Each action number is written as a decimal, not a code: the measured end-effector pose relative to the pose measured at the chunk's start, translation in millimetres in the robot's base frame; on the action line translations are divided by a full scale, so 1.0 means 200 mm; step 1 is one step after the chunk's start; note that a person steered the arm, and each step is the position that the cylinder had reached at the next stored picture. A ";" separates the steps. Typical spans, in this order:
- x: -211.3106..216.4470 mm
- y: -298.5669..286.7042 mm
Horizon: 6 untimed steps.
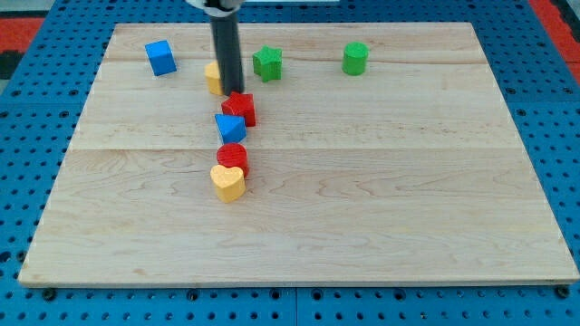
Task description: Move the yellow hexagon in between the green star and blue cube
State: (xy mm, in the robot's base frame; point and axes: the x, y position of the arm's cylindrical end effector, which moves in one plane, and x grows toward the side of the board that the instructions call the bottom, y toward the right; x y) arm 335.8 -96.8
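Note:
The yellow hexagon [213, 79] sits near the view's top, partly hidden behind my rod. The blue cube [160, 57] is to its left and the green star [267, 62] to its right, so the hexagon lies roughly between them, a little lower. My tip [230, 91] rests just right of the hexagon, touching or nearly touching it, and just above the red star [240, 108].
A green cylinder [355, 58] stands at the top right. Below the red star run a small blue block [230, 127], a red cylinder [232, 157] and a yellow heart [227, 182]. The wooden board [408, 199] lies on a blue pegboard.

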 end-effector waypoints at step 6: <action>-0.11 -0.15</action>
State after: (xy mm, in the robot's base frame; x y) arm 314.3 -127.1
